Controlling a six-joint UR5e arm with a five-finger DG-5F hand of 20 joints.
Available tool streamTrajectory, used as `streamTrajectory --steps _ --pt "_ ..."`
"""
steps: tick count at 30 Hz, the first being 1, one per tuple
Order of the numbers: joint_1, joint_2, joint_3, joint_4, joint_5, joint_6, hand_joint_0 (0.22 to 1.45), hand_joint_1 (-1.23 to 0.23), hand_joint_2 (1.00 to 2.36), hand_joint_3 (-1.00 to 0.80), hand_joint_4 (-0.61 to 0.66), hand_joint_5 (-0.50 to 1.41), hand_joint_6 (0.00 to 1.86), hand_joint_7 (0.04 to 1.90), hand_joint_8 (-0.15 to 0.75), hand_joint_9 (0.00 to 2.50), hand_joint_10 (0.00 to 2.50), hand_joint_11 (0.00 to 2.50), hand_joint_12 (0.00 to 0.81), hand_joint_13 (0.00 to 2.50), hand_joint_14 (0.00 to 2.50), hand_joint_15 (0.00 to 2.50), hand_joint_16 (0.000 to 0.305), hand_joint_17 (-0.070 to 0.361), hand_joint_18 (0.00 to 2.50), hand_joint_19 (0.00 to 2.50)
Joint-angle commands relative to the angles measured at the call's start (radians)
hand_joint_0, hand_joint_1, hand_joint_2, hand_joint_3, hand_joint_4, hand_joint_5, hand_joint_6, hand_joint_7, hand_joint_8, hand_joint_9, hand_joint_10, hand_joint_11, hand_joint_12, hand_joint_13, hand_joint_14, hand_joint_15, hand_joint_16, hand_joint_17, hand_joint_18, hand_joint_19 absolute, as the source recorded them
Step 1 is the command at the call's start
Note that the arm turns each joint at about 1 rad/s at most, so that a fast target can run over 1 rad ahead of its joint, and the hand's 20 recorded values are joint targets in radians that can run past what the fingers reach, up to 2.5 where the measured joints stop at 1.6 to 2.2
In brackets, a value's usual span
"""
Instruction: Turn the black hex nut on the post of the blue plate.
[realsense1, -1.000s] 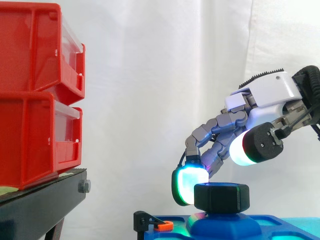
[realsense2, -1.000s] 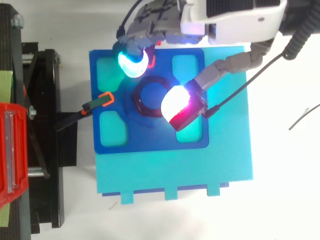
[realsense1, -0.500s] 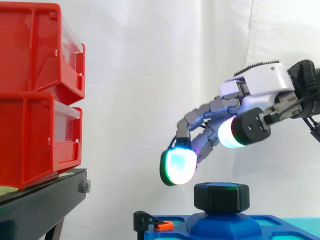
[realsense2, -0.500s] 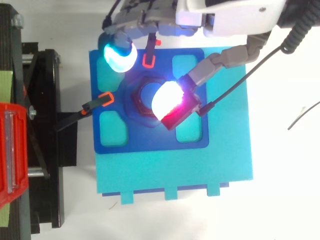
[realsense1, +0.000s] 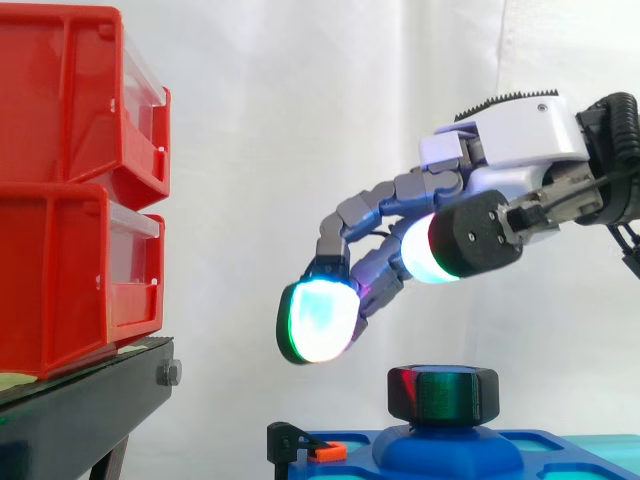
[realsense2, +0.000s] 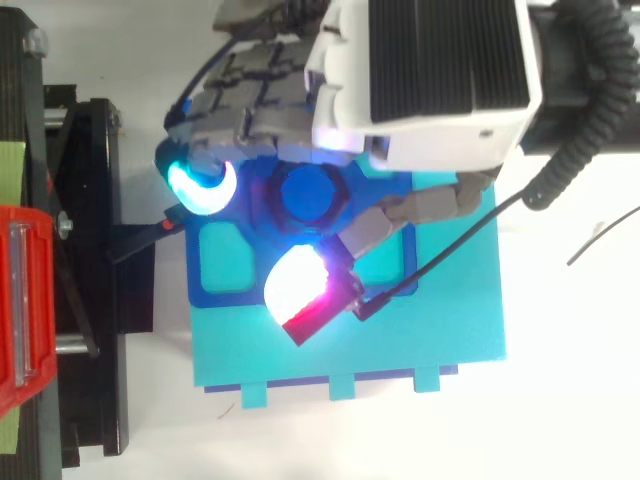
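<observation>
The black hex nut (realsense1: 443, 393) sits on the blue post (realsense2: 308, 195) that rises from the dark blue plate (realsense2: 232, 291). My hand (realsense1: 510, 140) hovers above and to the left of the nut, well apart from it. It is open, the fingers loosely bent and spread with nothing between them. A cyan-white fingertip (realsense1: 315, 320) hangs left of the nut and higher than it. The thumb pad (realsense1: 425, 250) glows white and red above the nut. From above, the hand (realsense2: 430, 80) covers the plate's far side.
Stacked red bins (realsense1: 70, 190) stand on a black stand (realsense1: 80, 410) at the left. A black clip with an orange tip (realsense1: 322, 453) sits at the plate's left edge. A turquoise base (realsense2: 400, 340) lies under the plate.
The hand has let go of the nut and risen, drifting left. Its fingertips, which flanked the nut a second ago, now hang clear of it.
</observation>
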Motion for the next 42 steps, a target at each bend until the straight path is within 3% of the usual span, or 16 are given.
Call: streamTrajectory --steps 1,29,42 --pt "0.010 0.000 -0.011 -0.003 0.006 0.002 0.48 -0.37 1.00 -0.50 0.28 -0.14 0.50 0.94 0.258 0.55 0.01 0.09 0.367 0.47 0.01 0.19 0.053 0.118 0.31 0.33" --pt "0.015 0.000 -0.012 -0.060 0.002 0.001 0.48 -0.37 1.00 -0.50 0.28 -0.14 0.50 0.96 0.258 0.55 0.00 0.10 0.368 0.46 0.01 0.19 0.053 0.118 0.30 0.33" --pt "-0.017 0.000 -0.015 -0.060 -0.017 0.001 0.48 -0.37 1.00 -0.50 0.28 -0.14 0.50 0.96 0.258 0.56 0.00 0.10 0.368 0.46 0.01 0.18 0.053 0.118 0.30 0.32"
